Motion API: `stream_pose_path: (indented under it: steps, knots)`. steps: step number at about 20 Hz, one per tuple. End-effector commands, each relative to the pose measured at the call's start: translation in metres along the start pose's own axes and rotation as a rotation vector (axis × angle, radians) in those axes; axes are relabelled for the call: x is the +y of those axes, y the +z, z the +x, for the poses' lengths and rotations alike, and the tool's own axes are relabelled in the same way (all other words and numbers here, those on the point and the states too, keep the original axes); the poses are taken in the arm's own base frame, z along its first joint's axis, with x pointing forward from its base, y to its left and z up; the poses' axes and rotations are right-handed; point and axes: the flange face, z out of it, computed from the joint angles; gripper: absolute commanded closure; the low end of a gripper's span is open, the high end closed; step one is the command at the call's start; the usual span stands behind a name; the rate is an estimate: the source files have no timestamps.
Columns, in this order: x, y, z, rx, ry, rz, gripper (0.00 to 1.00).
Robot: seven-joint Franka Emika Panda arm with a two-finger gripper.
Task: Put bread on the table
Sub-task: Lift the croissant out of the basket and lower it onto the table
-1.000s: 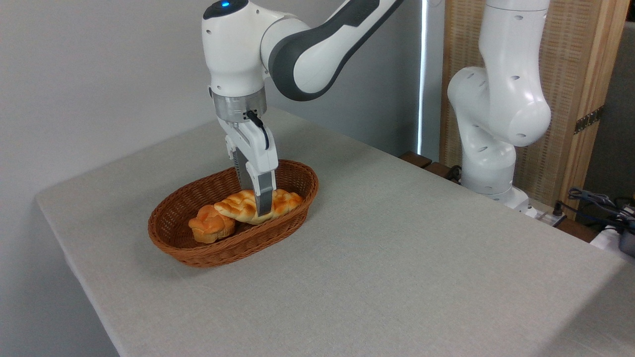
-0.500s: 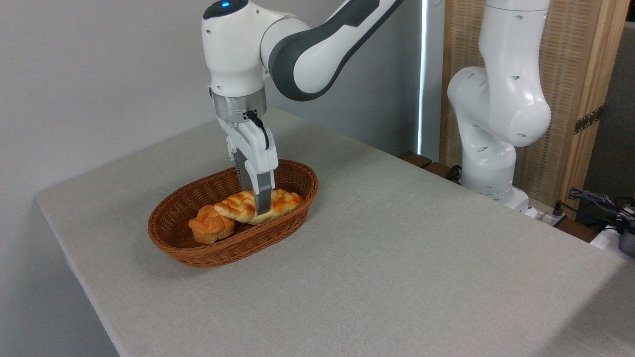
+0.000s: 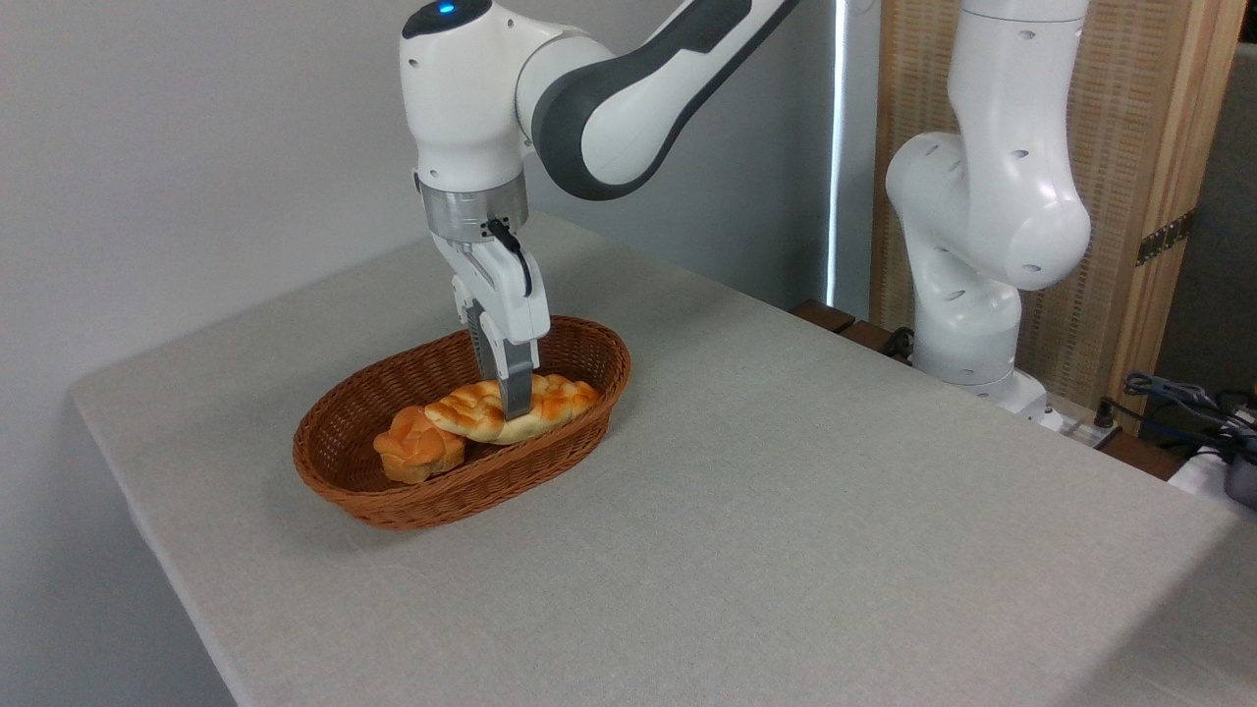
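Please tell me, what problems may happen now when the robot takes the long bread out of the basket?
1. The gripper holds the braided bread near its middle with narrow fingers; the glossy loaf could slip or tip when raised.
2. The loaf's left end lies beside the small bun, seemingly over it, so the lift might disturb the bun.
3. The loaf sits close to the basket rim; a low sideways move could catch and drag the basket.

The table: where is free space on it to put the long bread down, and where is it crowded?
The table is bare to the right of the basket, up to the arm's base, and along the near edge in front of it. A narrower bare strip lies left of the basket. Inside it is crowded: the bread, held by the pincer, lies beside the small bun.
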Motion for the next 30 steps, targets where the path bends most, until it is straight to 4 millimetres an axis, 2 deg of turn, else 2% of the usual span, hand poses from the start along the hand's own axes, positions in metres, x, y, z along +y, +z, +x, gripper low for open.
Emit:
stream_pose_path:
  steps: [1, 4, 10, 19, 23, 25, 29, 30]
  knots:
    - [-0.004, -0.014, -0.003, 0.009, 0.008, 0.009, 0.65]
    - [-0.007, -0.026, -0.001, -0.013, 0.007, -0.012, 0.68]
    - [-0.013, -0.034, -0.001, 0.001, -0.015, -0.025, 0.69]
    - [-0.044, -0.086, -0.007, 0.055, -0.09, -0.062, 0.69]
    - [-0.067, -0.103, -0.024, 0.055, -0.132, -0.052, 0.69]
    - [-0.076, -0.111, -0.036, 0.006, -0.091, -0.043, 0.71]
    - [-0.113, -0.116, -0.073, 0.003, -0.111, -0.015, 0.7]
    - [-0.125, -0.111, -0.083, -0.021, -0.092, -0.005, 0.69]
